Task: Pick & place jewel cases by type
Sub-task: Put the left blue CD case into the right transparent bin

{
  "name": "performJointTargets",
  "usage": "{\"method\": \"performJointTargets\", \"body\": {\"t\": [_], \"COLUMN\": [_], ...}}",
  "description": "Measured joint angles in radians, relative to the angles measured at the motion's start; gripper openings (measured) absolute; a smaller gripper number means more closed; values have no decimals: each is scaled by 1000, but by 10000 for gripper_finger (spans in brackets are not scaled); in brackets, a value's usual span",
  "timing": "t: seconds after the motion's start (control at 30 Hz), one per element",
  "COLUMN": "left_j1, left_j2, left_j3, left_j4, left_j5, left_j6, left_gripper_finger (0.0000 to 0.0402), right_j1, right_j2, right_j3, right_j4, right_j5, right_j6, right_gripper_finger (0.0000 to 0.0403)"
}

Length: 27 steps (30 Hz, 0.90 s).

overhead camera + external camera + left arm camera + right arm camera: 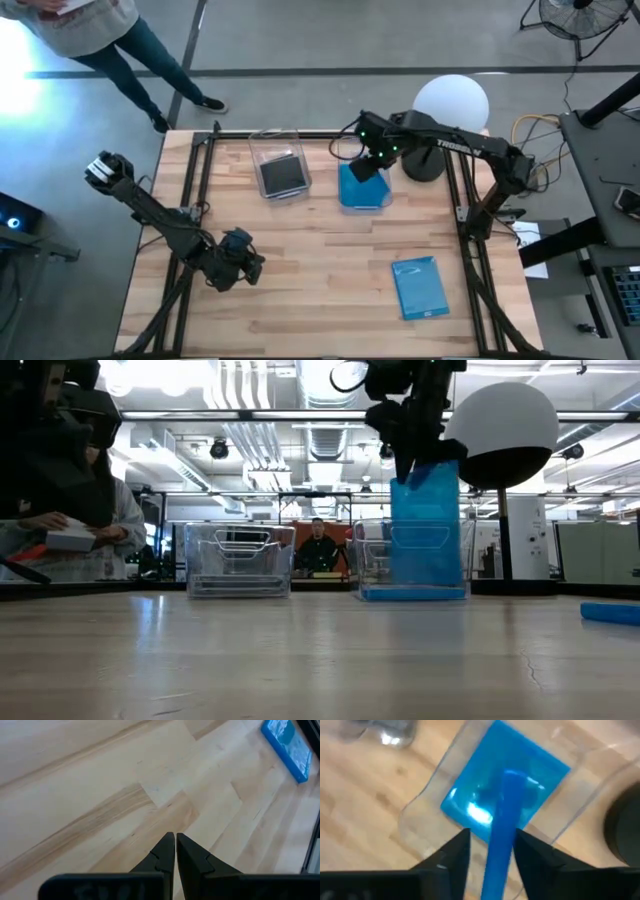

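Translucent blue case (501, 827) hangs upright over the clear bin (362, 190), clamped in right end effector (492, 842); left end effector (175, 851) closed.

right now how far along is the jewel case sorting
Mostly done, it seems. The left bin holds dark cases, count unclear, and the right bin already has blue in it. In hand: the right gripper holds a blue case on edge over that bin. Left: one blue case flat on the table. The left gripper waits shut.
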Motion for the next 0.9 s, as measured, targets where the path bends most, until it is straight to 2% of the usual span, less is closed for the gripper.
{"method": "performJointTargets", "body": {"t": [0.07,0.1,0.23,0.3,0.33,0.37,0.43,0.47,0.5,0.57,0.63,0.77,0.87,0.9], "left_j1": [0,0,0,0,1,1,3,4,6,6,6,6,6,6], "left_j2": [0,0,0,0,0,0,0,0,0,0,0,0,0,0], "left_j3": [0,0,0,0,0,0,0,-1,-1,-1,-1,-1,-1,-1], "left_j4": [0,0,-1,-1,-1,-1,-5,-8,-9,-12,-15,-15,-21,-23], "left_j5": [-1,-2,-3,-4,-4,-4,-5,-5,-5,-7,-7,-8,-9,-10], "left_j6": [5,8,9,9,9,9,9,9,9,9,8,6,10,14], "left_gripper_finger": [0,0,0,0,0,0,0,0,0,0,0,0,0,0], "right_j1": [18,29,73,95,104,107,107,108,114,127,127,160,205,227], "right_j2": [-3,-4,-5,-8,-9,-9,-9,-8,-7,-6,-11,-14,-15,-15], "right_j3": [6,14,62,92,107,120,130,134,141,160,170,154,115,95], "right_j4": [-4,-12,-72,-85,-78,-62,-7,6,-2,-100,-210,-340,-352,-352], "right_j5": [2,44,360,443,434,380,207,194,237,396,439,354,199,187], "right_j6": [-49,-71,-93,-109,-110,-109,-106,-96,-65,45,152,268,290,294], "right_gripper_finger": [168,180,207,207,206,203,193,186,180,168,159,149,146,145]}}
